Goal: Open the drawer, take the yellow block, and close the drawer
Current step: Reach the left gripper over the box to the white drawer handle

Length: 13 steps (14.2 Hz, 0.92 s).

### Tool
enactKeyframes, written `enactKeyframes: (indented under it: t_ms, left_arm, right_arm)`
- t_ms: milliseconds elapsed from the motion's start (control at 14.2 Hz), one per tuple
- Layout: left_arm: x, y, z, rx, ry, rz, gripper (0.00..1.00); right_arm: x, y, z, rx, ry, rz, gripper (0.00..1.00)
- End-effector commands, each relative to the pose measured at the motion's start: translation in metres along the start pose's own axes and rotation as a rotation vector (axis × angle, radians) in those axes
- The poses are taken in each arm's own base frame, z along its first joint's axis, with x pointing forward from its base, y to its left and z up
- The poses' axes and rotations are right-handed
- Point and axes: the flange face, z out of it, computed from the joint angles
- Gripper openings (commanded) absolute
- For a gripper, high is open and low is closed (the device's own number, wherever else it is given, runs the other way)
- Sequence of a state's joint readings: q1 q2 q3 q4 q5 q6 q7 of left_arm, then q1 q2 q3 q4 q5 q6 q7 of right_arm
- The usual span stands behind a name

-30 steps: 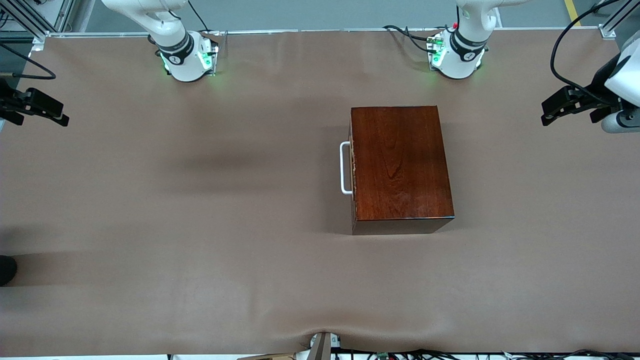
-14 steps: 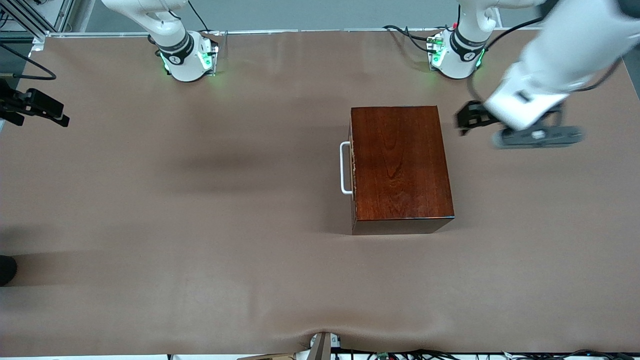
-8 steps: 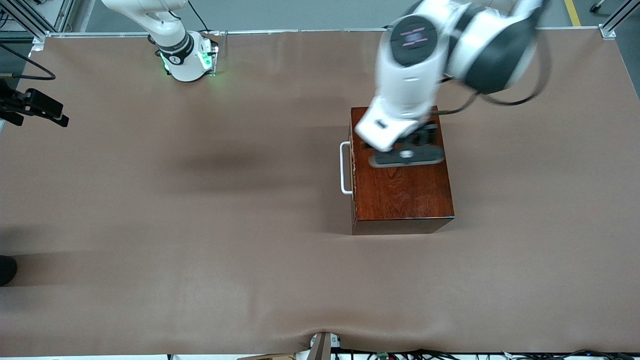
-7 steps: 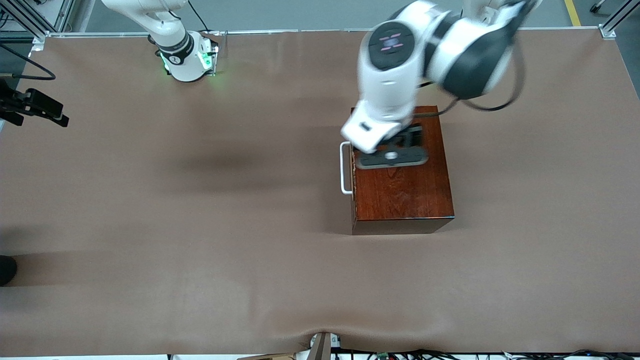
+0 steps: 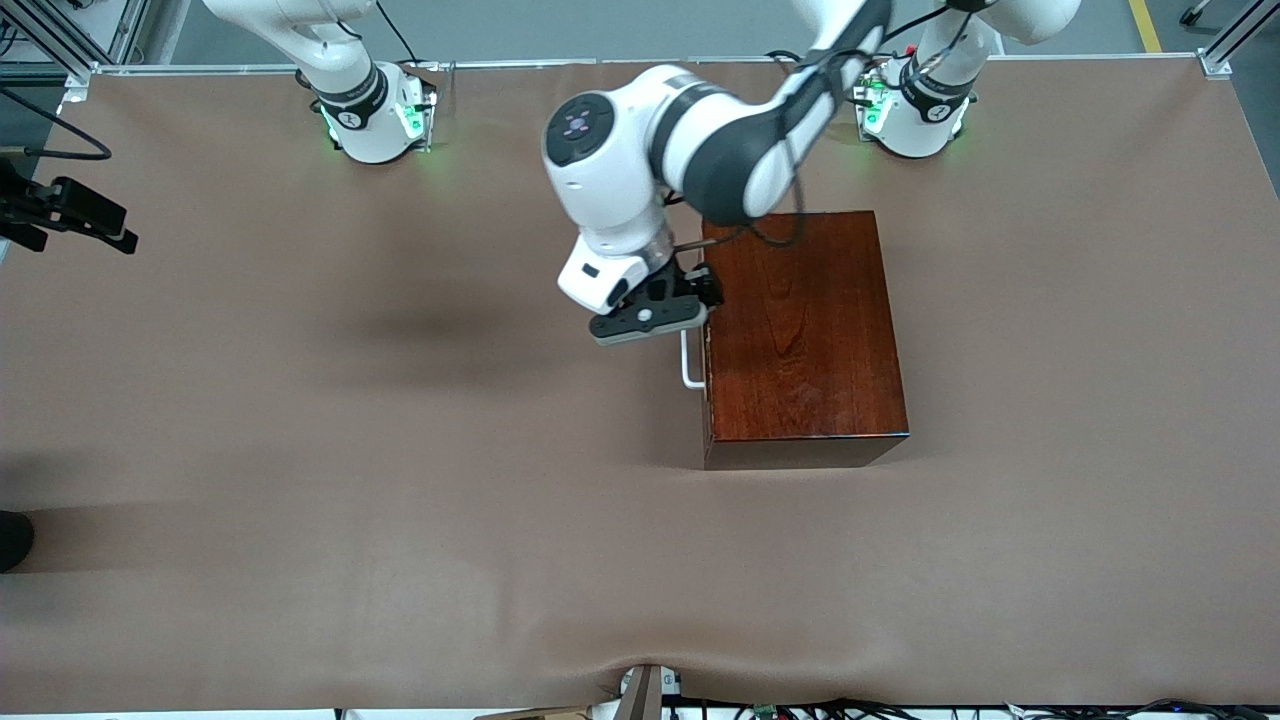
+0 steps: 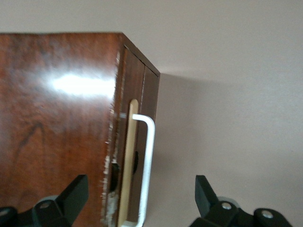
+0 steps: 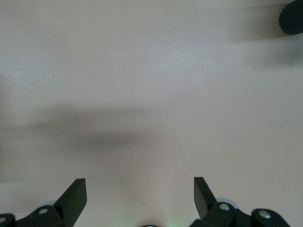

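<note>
1. The left arm has swung in from the frame's right edge, crossed the box top, and now hangs its left tool [image 5: 655, 318] over the handle [image 5: 689, 362], centre frame.
2. Left tool released, jaws wide apart astride the handle [image 6: 146, 165].
3. Right tool [image 5: 95, 222] waits at the frame's left edge, released.
4. Drawer [image 6: 137, 156] shut; yellow block not visible, presumably inside.
5. Risk: one finger [image 6: 71, 195] sits over the box [image 5: 800, 330] top and may strike it on descent.
6. Glossy reddish wood; thin white rounded bar; matte brown desk [image 5: 400, 450].
</note>
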<state>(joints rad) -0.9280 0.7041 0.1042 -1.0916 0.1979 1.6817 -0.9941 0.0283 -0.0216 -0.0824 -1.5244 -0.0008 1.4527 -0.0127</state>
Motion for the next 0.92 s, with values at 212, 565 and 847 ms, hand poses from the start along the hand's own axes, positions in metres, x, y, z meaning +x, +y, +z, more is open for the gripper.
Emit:
enactKeyframes:
  t_ms: [212, 565, 847]
  left_arm:
    - [-0.008, 0.023, 0.037, 0.052, 0.026, -0.052, 1.0]
    - [-0.015, 0.031, 0.074, 0.099, 0.001, -0.117, 1.0]
    - [-0.023, 0.039, 0.099, 0.127, -0.011, -0.097, 1.0]
  right_arm:
    - [0.002, 0.001, -0.005, -0.002, 0.003, 0.002, 1.0]
    - [0.001, 0.0, -0.004, -0.002, -0.002, -0.001, 1.0]
    - [0.001, 0.0, -0.004, -0.002, -0.002, 0.0, 1.0]
